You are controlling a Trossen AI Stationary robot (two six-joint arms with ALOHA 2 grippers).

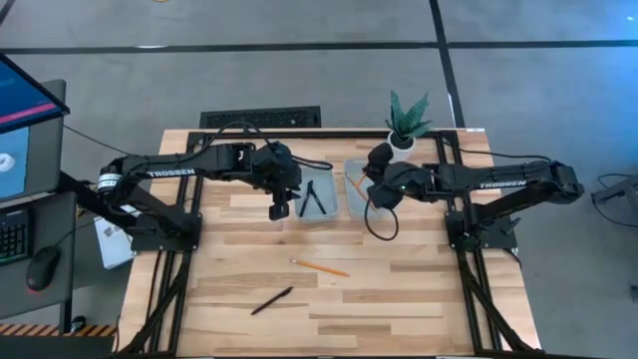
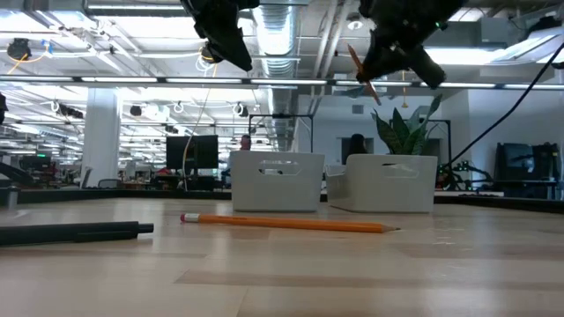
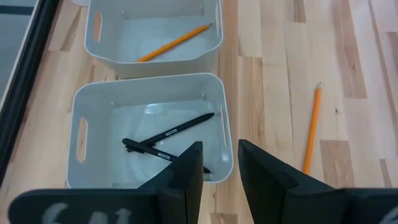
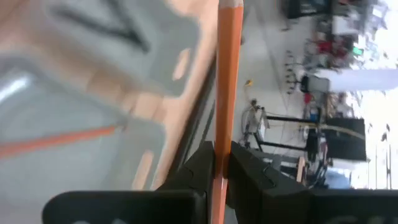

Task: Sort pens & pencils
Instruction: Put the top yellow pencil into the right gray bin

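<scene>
L gripper (image 1: pixel 279 209) hung above the table just off the 9 o'clock rim of the L pale-grey plastic tray (image 1: pixel 317 202), fingers (image 3: pixel 186 177) parted w/ a narrow gap and nothing between them: released. That tray held two thin black pens (image 3: pixel 171 134), crossed in a V on its floor.

R gripper (image 1: pixel 371 184) sat over the R pale-grey plastic tray (image 1: pixel 355 194), at approx 3 o'clock from the L tray, the two trays side by side. Its fingers were clenched on a thin orange wooden pencil (image 4: pixel 227 74); in the low view the pencil (image 2: pixel 363 75) hung tilted in the air above the trays, clear of the table. One orange pencil (image 3: pixel 174 42) lay diagonally on the R tray's floor.

On the light wooden slatted table (image 1: pixel 399 299), a 3rd orange pencil (image 1: pixel 320 267) lay loose at approx 6 o'clock from the trays, well apart from them. A 3rd black pen (image 1: pixel 271 300) lay further out, at approx 7 o'clock from that pencil, nr the table's front edge.

A small green potted plant in a white pot (image 1: pixel 406 125) stood at approx 1 o'clock from the R tray, by the table's far edge.
</scene>
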